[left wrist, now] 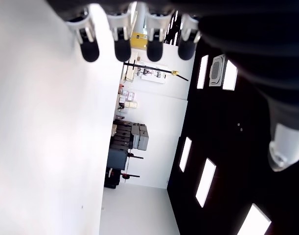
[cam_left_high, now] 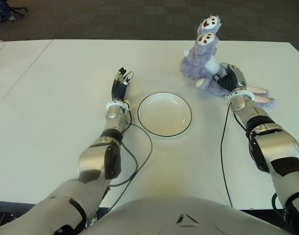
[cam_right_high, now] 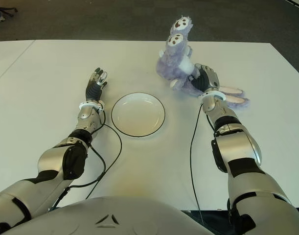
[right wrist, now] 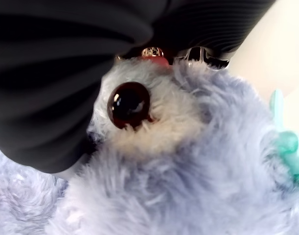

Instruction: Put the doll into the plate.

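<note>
The doll [cam_left_high: 200,61], a fluffy lilac plush with brown-spotted feet sticking up and long pale ears, lies on the white table at the back right. My right hand [cam_left_high: 230,78] sits on its head end with the fingers curled into the fur. The right wrist view is filled by the doll [right wrist: 188,171], with its brown glass eye pressed against my dark palm. The white plate [cam_left_high: 164,114], round with a thin dark rim, lies empty in the middle, left of the doll and apart from it. My left hand [cam_left_high: 122,81] shows left of the plate, its fingers [left wrist: 122,46] straight and holding nothing.
The white table [cam_left_high: 66,98] stretches wide on all sides, with a seam [cam_left_high: 22,78] running along its left part. A black cable [cam_left_high: 144,152] loops from my left forearm near the plate, and another cable [cam_left_high: 222,147] runs beside my right arm. Dark carpet [cam_left_high: 139,19] lies beyond the far edge.
</note>
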